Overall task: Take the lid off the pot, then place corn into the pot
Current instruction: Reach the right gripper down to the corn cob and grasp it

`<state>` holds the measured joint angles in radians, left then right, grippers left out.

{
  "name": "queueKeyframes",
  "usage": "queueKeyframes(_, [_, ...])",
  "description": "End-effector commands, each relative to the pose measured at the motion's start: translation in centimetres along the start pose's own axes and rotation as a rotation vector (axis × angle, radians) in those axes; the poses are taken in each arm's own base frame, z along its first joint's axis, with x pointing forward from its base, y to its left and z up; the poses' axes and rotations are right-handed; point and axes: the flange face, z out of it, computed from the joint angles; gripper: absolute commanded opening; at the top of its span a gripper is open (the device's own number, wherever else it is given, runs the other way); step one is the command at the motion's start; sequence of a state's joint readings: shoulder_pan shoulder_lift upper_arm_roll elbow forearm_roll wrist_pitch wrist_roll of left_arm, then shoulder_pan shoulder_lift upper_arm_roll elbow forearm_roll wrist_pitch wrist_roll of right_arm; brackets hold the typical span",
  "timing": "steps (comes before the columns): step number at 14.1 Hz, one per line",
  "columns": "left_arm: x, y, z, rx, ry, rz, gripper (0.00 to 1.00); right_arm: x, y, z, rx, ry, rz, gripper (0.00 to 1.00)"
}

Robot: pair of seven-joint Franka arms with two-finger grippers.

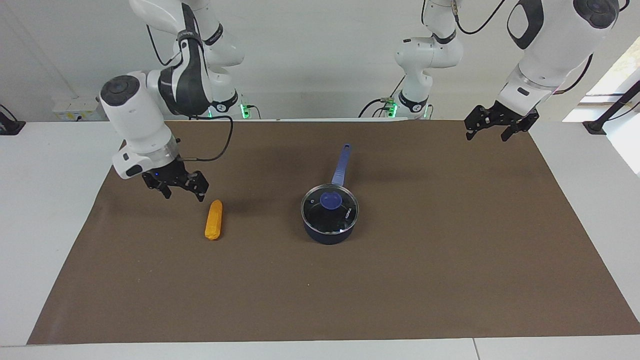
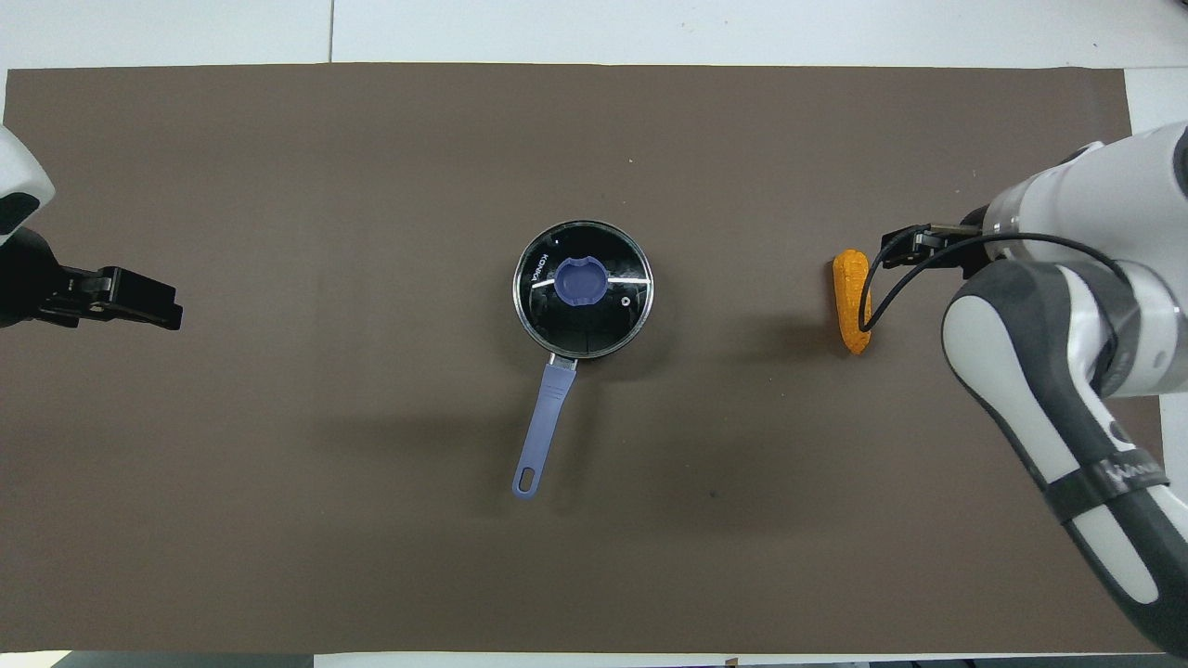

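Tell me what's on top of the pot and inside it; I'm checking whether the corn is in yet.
The lid sits on the pot, blue knob up. Through its glass only the black inside shows, with no cob; the corn lies on the mat toward the right arm's end.

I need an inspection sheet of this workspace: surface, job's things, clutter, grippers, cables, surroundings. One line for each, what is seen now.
Surface: brown mat covering a white table; flat, no spills seen.
Job's things: lid sits on the pot, blue knob up; pot handle points toward the robots. Corn lies flat on the mat, toward the right arm's end, apart from the pot.
Clutter: nothing seen.
Grippers: right gripper open, up over the mat beside the corn, not touching it. Left gripper open, waiting over the mat at its own end.
Cables: black cable loops from the right arm's wrist; cables also at both bases.
Surroundings: white wall, green lights at the arm bases.
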<state>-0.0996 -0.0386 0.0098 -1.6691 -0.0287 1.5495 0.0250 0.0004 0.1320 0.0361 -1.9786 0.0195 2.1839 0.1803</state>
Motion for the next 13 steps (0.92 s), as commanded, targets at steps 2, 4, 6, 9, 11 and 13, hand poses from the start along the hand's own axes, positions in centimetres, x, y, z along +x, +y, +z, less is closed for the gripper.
queueKeyframes(2, [-0.8, 0.0, 0.0, 0.018, -0.002, 0.000, 1.00, -1.9, 0.1, 6.8, -0.001, 0.008, -0.035, 1.00])
queueKeyframes(4, [-0.7, 0.0, -0.1, 0.018, 0.007, -0.005, 1.00, -2.5, -2.7, 9.3, -0.033, -0.012, -0.122, 1.00])
queueKeyframes(6, [-0.5, 0.2, -0.2, 0.018, 0.013, -0.020, 1.00, -2.6, -2.8, 9.7, -0.063, -0.007, -0.156, 0.95])
queueKeyframes(9, [0.0, 0.9, -0.3, 0.012, 0.047, -0.008, 1.00, -1.8, -2.8, 10.7, -0.057, 0.012, -0.156, 0.92])
queueKeyframes(11, [0.5, 3.0, -0.2, 0.008, 0.055, -0.018, 1.00, -1.6, -2.3, 11.2, -0.055, 0.012, -0.150, 0.79])
queueKeyframes(13, [1.9, 7.2, 0.3, -0.001, 0.063, -0.051, 1.00, -0.8, -2.2, 10.6, -0.056, -0.002, -0.142, 0.16])
